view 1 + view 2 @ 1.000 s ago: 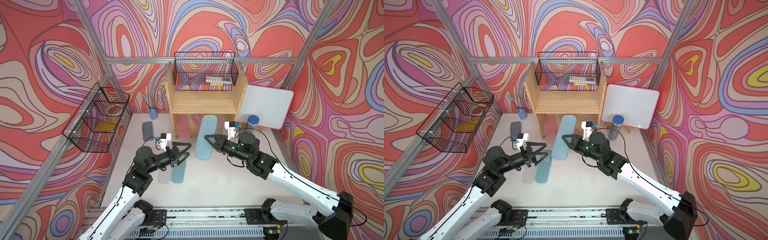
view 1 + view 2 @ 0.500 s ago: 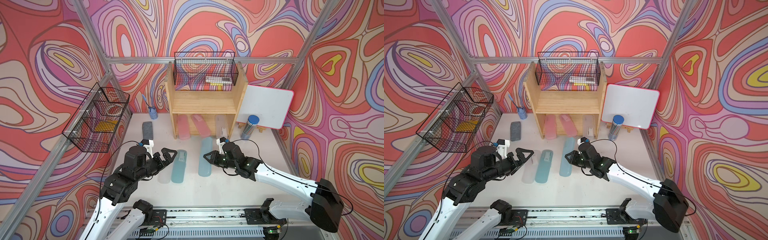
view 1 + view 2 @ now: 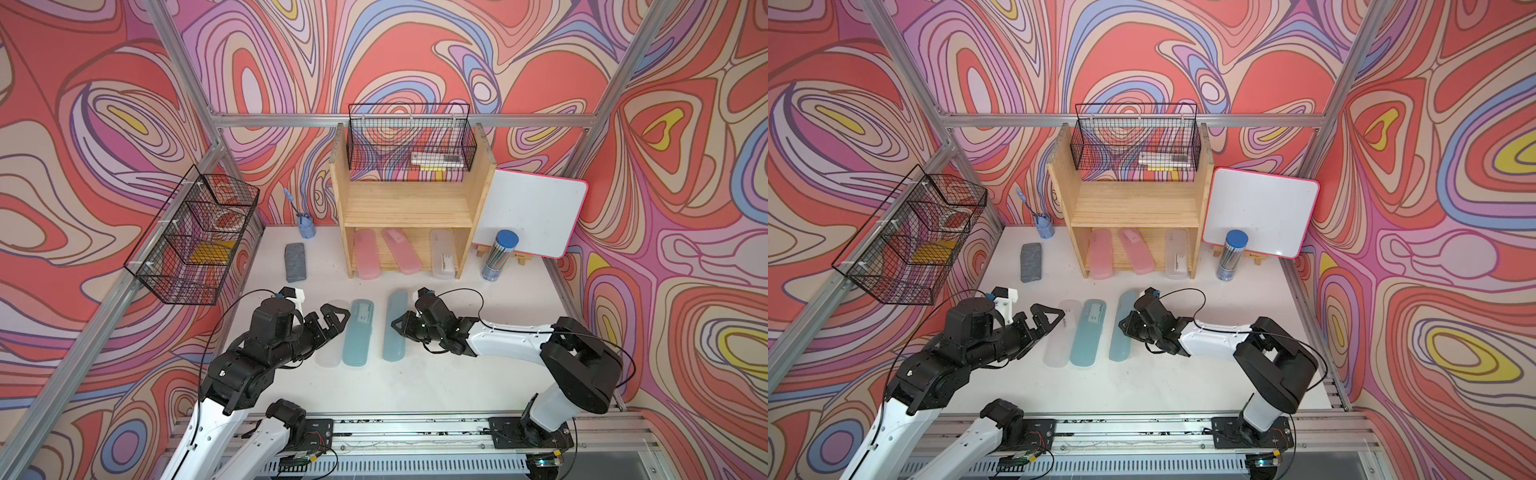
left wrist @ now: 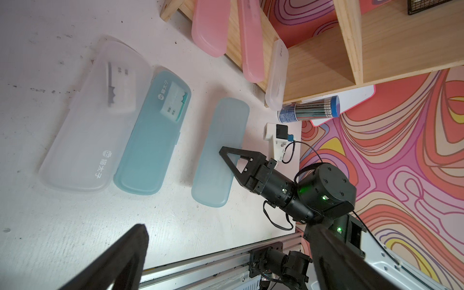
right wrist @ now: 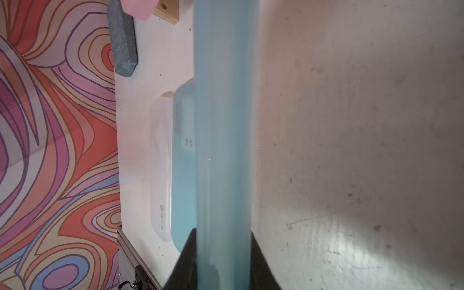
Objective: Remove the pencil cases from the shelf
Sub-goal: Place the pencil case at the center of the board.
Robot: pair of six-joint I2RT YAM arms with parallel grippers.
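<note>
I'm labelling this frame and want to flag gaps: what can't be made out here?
Right wrist view: the plain teal case is blurred and fills the middle; where the right gripper grips it is hidden.
Both top views: the upper board of the shelf hides the far ends of the two pink cases and the frosted case.
Top views: the items in the wire basket are too small, behind mesh.

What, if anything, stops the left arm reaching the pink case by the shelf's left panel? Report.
Probably yes: the left gripper is open and empty, the pink case overhangs the shelf front, and nothing tall stands between.
</note>
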